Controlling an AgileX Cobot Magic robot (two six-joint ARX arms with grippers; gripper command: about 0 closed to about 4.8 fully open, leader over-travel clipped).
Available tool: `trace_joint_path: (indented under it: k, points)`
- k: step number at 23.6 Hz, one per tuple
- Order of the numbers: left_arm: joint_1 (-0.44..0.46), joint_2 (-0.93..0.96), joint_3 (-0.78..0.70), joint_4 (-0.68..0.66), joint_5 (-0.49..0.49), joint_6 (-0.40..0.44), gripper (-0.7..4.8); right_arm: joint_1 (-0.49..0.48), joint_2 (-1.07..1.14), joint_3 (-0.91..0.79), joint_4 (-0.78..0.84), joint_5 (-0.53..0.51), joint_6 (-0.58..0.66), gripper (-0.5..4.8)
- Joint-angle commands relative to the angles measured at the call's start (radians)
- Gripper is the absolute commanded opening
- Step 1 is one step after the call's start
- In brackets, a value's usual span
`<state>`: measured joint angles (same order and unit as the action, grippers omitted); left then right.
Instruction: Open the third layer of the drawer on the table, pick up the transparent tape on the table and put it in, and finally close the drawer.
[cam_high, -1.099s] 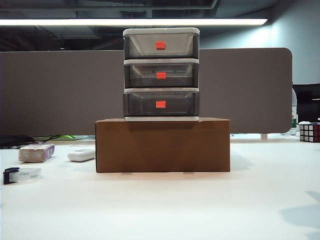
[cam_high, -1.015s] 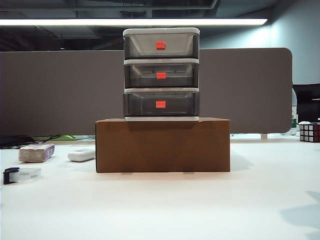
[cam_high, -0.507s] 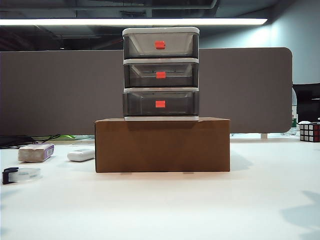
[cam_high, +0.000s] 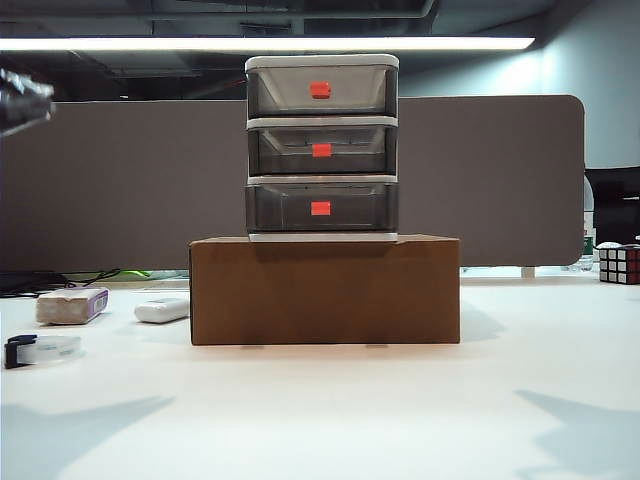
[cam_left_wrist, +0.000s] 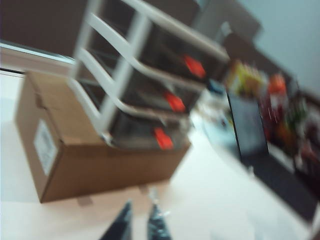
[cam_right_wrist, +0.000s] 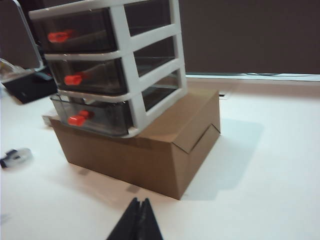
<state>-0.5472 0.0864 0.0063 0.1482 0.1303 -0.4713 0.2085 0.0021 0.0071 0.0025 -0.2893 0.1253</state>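
Change vs a moment ago: dark blurred arm part now at upper-left edge of exterior view, fresh shadows on desk (cam_high: 320, 420) both sides, so both arms appear to be starting up. Left end effector (cam_left_wrist: 140, 225) hangs over desk short of cardboard box (cam_high: 325, 290), fingers a sliver apart (wrist view blurry, prob. near-closed); right end effector (cam_right_wrist: 138, 220) fingers together, empty, aimed at drawer (cam_high: 322, 148). Third layer (cam_high: 321, 208) shut, transparent tape (cam_high: 40, 349) untouched at desk's far left: task barely begun.
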Motion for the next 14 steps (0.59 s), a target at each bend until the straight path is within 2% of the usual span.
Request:
trace_joint_path:
  k: [1, 3, 4, 7, 9, 11, 12, 14]
  points:
    - [-0.107, 0.031, 0.002, 0.021, -0.147, -0.052, 0.30, 0.003, 0.000, -0.006, 0.024, -0.053, 0.063, -0.05]
    - [-0.165, 0.084, 0.002, 0.033, -0.170, -0.031, 0.30, 0.008, 0.000, -0.003, 0.024, -0.073, 0.063, -0.05]
    - [-0.235, 0.170, 0.002, 0.080, -0.257, -0.013, 0.31, 0.028, 0.000, 0.000, 0.025, -0.065, 0.063, -0.05]
    - [-0.337, 0.340, 0.002, 0.236, -0.435, 0.044, 0.41, 0.065, 0.002, 0.010, 0.015, -0.010, 0.063, -0.05]
    - [-0.388, 0.478, 0.007, 0.386, -0.501, 0.095, 0.88, 0.088, 0.003, 0.020, 0.005, 0.013, 0.061, -0.05]
    - [-0.420, 0.610, 0.029, 0.491, -0.534, 0.127, 0.90, 0.109, 0.010, 0.039, -0.023, 0.040, 0.058, -0.05]
    - [-0.441, 0.768, 0.077, 0.573, -0.537, 0.158, 0.92, 0.128, 0.030, 0.067, -0.071, 0.079, 0.041, -0.05]
    - [-0.442, 1.054, 0.192, 0.711, -0.534, 0.192, 1.45, 0.164, 0.119, 0.121, -0.102, 0.153, 0.029, -0.05]
